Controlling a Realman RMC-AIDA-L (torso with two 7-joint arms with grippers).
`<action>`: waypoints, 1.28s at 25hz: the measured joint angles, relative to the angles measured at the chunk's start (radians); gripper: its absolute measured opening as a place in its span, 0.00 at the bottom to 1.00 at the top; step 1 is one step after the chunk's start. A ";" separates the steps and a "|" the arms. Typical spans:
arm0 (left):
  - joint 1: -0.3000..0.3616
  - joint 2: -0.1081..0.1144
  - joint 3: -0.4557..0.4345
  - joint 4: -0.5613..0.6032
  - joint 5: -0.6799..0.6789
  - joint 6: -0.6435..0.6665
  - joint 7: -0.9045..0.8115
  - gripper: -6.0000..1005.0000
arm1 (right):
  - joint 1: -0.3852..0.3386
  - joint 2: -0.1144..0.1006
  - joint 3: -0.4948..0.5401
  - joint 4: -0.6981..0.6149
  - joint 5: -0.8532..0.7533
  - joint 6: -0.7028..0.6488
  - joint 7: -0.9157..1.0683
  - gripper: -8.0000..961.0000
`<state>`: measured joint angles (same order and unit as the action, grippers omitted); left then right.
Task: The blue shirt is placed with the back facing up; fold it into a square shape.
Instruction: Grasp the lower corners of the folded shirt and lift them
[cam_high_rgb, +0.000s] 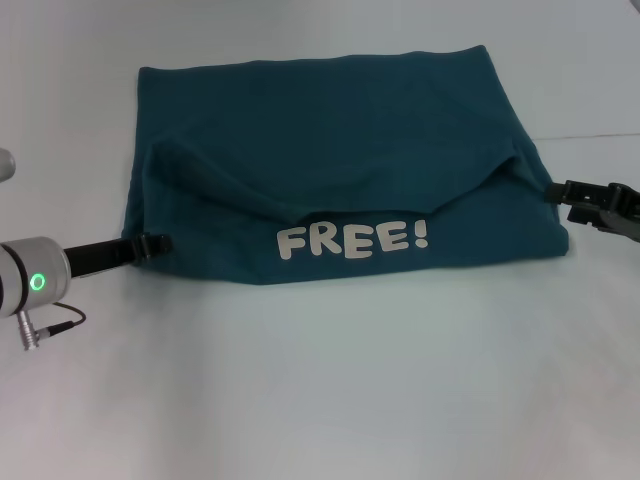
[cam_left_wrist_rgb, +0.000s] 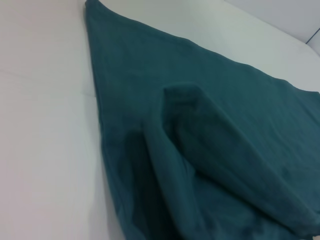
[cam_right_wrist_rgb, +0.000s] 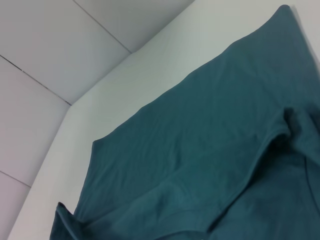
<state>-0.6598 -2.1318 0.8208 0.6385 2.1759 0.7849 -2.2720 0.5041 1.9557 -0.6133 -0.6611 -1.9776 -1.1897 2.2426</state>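
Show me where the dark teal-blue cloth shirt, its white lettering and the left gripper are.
dark teal-blue cloth shirt (cam_high_rgb: 330, 120), head view, plain upper panel.
white FREE! lettering (cam_high_rgb: 352, 241), head view, middle letters.
left gripper (cam_high_rgb: 155, 243), head view, fingertips at the shirt's edge.

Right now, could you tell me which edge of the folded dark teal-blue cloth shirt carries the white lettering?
The near edge of the blue shirt: the white "FREE!" lettering sits there, while the far edge is plain.

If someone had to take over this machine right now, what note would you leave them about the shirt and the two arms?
Left gripper: at the shirt's left edge, low on the table.
Right gripper: at the shirt's right edge.
Blue shirt: lies flat mid-table, partly folded, a flap sagging across the middle, white "FREE!" print showing along the near edge.
Done: at least one fold.
Left: flatten the flap, fold to a neat square.
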 joint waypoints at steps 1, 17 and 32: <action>0.000 0.000 0.002 0.002 0.000 0.002 -0.001 0.52 | 0.001 0.000 0.000 0.000 -0.001 0.000 0.000 0.75; -0.043 0.063 -0.034 0.021 -0.002 0.177 -0.188 0.05 | 0.131 -0.127 -0.018 -0.013 -0.367 -0.058 0.205 0.75; -0.046 0.065 -0.054 0.019 -0.009 0.177 -0.209 0.05 | 0.236 -0.033 -0.056 0.052 -0.593 0.177 0.252 0.75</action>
<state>-0.7058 -2.0665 0.7671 0.6576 2.1672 0.9617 -2.4810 0.7399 1.9230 -0.6691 -0.6093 -2.5707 -1.0130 2.4950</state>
